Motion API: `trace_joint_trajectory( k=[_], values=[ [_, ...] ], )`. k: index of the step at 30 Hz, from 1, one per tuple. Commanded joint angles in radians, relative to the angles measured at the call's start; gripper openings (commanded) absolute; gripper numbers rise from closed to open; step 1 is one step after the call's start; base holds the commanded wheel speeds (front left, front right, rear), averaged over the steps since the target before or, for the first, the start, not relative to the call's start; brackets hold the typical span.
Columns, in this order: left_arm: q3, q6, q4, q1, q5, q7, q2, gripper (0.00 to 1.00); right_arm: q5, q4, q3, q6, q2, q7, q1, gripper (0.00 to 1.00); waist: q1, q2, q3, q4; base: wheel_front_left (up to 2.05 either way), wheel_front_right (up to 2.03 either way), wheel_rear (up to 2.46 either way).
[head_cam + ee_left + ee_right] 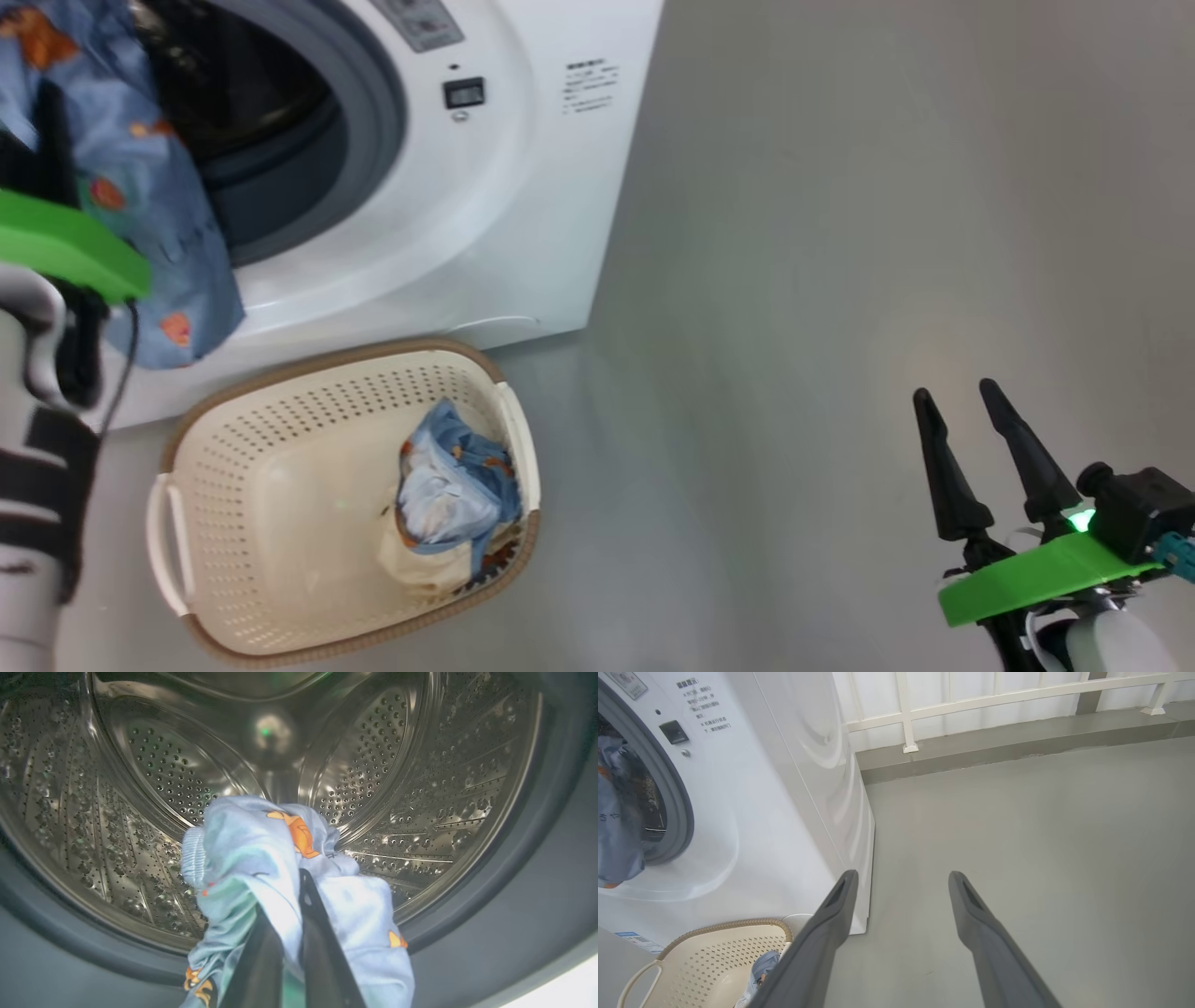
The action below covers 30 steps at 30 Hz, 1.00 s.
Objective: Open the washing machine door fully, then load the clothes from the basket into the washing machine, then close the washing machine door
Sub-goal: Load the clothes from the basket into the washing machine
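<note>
The white washing machine (523,187) stands with its mouth uncovered; its door is out of view. My left gripper (292,891) is shut on a light blue garment (261,858) with orange patches, held at the grey gasket in front of the steel drum (420,788). From above, that garment (140,187) hangs over the lower left of the opening. The cream basket (280,485) sits on the floor below the machine, with more blue and cream clothes (453,490) bunched at its right end. My right gripper (962,415) hovers open over bare floor at the lower right.
Grey floor (840,280) stretches to the right of the machine. A white railing (994,700) on a low kerb runs behind it. The basket's corner (714,952) lies far from my right gripper's left finger (822,938).
</note>
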Motion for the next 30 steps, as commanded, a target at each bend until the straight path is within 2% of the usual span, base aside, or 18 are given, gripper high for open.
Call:
trace_joint_trajectory(
  k=[1, 4, 8, 9, 10, 11, 22, 30],
  values=[
    [0.014, -0.002, 0.004, -0.061, 0.001, -0.006, 0.069, 0.00, 0.002, -0.023, 0.028, 0.002, -0.001, -0.012, -0.014, 1.00, 0.0000, 0.0000, 0.034, -0.038, 0.00, 0.00, 0.00],
    [0.000, -0.002, 0.028, -0.132, 0.014, -0.006, 0.091, 0.00, 0.003, -0.024, 0.039, 0.002, 0.006, -0.012, -0.022, 1.00, 0.0000, 0.0000, 0.052, -0.052, 0.00, 0.00, 0.00],
    [0.027, -0.001, -0.006, -0.217, 0.065, -0.006, 0.121, 0.00, 0.005, -0.026, 0.048, 0.002, 0.012, -0.012, -0.036, 1.00, 0.0000, 0.0000, 0.081, -0.066, 0.00, 0.00, 0.00],
    [0.040, 0.003, -0.020, -0.230, 0.084, -0.006, 0.127, 0.08, 0.005, -0.027, 0.050, 0.002, 0.014, -0.012, -0.040, 1.00, 0.0000, 0.0000, 0.087, -0.069, 0.00, 0.00, 0.00],
    [0.051, 0.003, -0.031, -0.238, 0.101, -0.006, 0.129, 0.43, 0.006, -0.028, 0.051, 0.002, 0.015, -0.012, -0.043, 1.00, 0.0000, 0.0000, 0.093, -0.071, 0.00, 0.00, 0.00],
    [0.068, 0.008, -0.030, -0.243, 0.110, -0.006, 0.128, 1.00, 0.006, -0.028, 0.053, 0.002, 0.017, -0.012, -0.047, 1.00, 0.0000, 0.0000, 0.099, -0.074, 0.00, 0.00, 0.00],
    [0.116, 0.003, 0.073, -0.212, 0.177, -0.006, 0.093, 1.00, 0.003, -0.029, 0.051, 0.002, 0.027, -0.012, -0.059, 1.00, 0.0000, 0.0000, 0.122, -0.067, 0.00, 0.00, 0.00],
    [0.146, 0.000, 0.077, -0.173, 0.193, -0.006, 0.068, 1.00, 0.000, -0.029, 0.054, 0.002, 0.020, -0.012, -0.072, 1.00, 0.0000, 0.0000, 0.116, -0.053, 0.00, 0.00, 0.00]
  ],
)
